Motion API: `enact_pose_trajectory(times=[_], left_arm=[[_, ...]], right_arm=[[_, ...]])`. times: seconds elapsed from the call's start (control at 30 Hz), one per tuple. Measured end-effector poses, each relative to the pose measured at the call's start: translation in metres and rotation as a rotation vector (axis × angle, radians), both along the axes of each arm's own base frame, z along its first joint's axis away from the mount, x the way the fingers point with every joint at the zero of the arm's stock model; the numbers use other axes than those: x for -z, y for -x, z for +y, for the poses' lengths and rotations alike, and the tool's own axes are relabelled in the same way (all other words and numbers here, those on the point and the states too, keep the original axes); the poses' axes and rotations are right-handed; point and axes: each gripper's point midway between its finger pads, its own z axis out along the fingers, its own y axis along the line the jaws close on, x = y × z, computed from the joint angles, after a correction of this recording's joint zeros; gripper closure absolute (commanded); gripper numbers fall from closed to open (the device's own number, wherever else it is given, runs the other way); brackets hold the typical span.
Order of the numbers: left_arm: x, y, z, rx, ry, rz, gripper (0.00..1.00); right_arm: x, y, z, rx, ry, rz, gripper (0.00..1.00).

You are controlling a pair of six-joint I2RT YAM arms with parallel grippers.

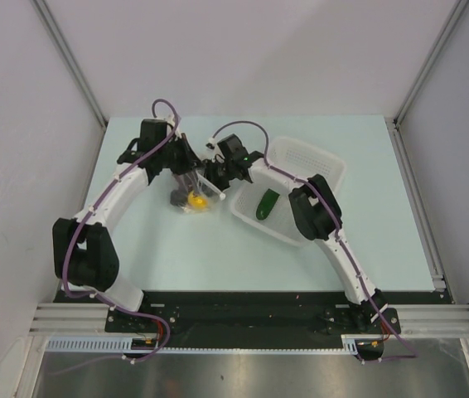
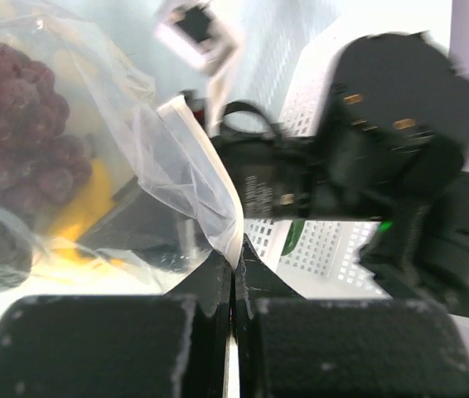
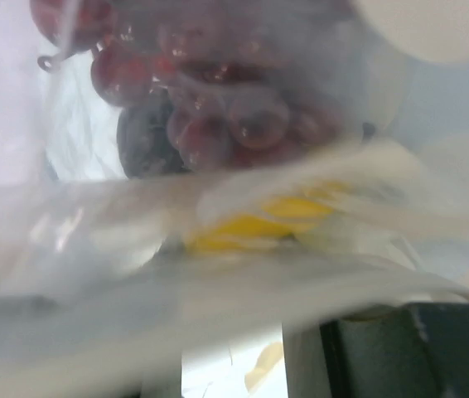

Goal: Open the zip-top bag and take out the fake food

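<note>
Bag [image 2: 176, 157] film comes first. The left pincer [image 2: 234, 280] is shut tight on one lip of it, pads meeting with only plastic between them. Behind that lip the bag sits over the desk [image 1: 176, 249], a little to 9 o'clock of centre. I cannot tell whether it rests there or hangs just clear. Food shows inside: grapes [image 2: 19, 124], a yellow fruit [image 2: 85, 211] under them and a dark round fruit [image 3: 145, 145].

The right pincer [image 1: 215, 181] is at the bag's 3 o'clock side. Its own camera is smeared by film and shows one finger only, so I cannot tell whether it is open, closed on plastic, or closed on a fruit.

Farther out, at 3 o'clock of the bag, stands the basket [image 1: 317, 162] with the cucumber [image 1: 267, 204] in it, so the task looks partly done.

The step, as I judge it, is fetching the next piece. To do it well:
- The left should hold firm and raise the lip a touch so the mouth gapes.
- The right should slide under the upper film, not against it, and close on the yellow fruit, which looks closest to it.
- No plastic should be pinched along with the fruit.
- The draw should go straight toward 3 o'clock.

Pulling with film caught would likely drag the bag out of the left grip.
</note>
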Motion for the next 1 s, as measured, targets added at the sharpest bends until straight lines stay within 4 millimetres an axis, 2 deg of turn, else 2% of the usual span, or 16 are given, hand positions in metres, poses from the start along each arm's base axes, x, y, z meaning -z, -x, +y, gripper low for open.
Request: enact_pose_trajectory(times=[0.17,0.4,0.7,0.8,1.0], left_arm=[[0.005,0.001,0.010,-0.025,-0.007,0.010,1.00],[0.007,0.001,0.021,-0.056,-0.016,0.012,1.00],[0.007,0.001,0.024,-0.061,-0.019,0.008,1.00],[0.009,0.002,0.025,-0.063,-0.020,0.015,1.00],[0.010,0.001,0.027,-0.068,-0.021,0.015,1.00]], right_arm=[[-0.022,-0.011,-0.019,0.036,0.028,-0.041,0.81],[-0.076,-0.026,-0.030,0.065,-0.011,-0.138,0.81],[-0.107,-0.030,-0.050,0.097,-0.007,-0.160,0.80],[-0.125,-0.031,-0.068,0.114,-0.007,-0.182,0.80],[-0.160,-0.022,-0.126,0.184,-0.001,-0.207,0.80]])
